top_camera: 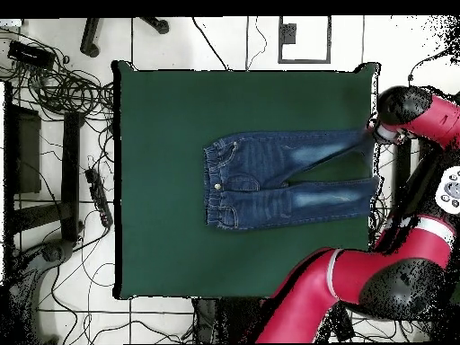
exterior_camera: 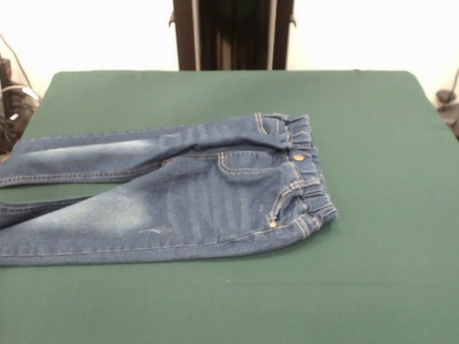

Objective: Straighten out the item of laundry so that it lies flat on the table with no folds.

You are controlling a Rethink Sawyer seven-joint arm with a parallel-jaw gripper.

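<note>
The small blue denim jeans (exterior_camera: 208, 197) lie on the dark green table (exterior_camera: 387, 272), waistband and brass button to the right, legs running off the picture's left edge. Pale faded patches show on both legs. In the overhead view the jeans (top_camera: 269, 184) lie mid-table with the waistband on the left, and both legs spread apart reach the table's (top_camera: 162, 252) right edge. The red arm (top_camera: 422, 112) hangs over that right edge, its end right by the upper leg's cuff (top_camera: 363, 137). The gripper itself is hidden under the arm; the front view shows none of it.
The robot's dark pedestal (exterior_camera: 233, 34) stands at the table's far side. Cables and stands (top_camera: 63, 90) lie on the floor beside the table. The arm's lower red links (top_camera: 323, 296) reach over the table's bottom right corner.
</note>
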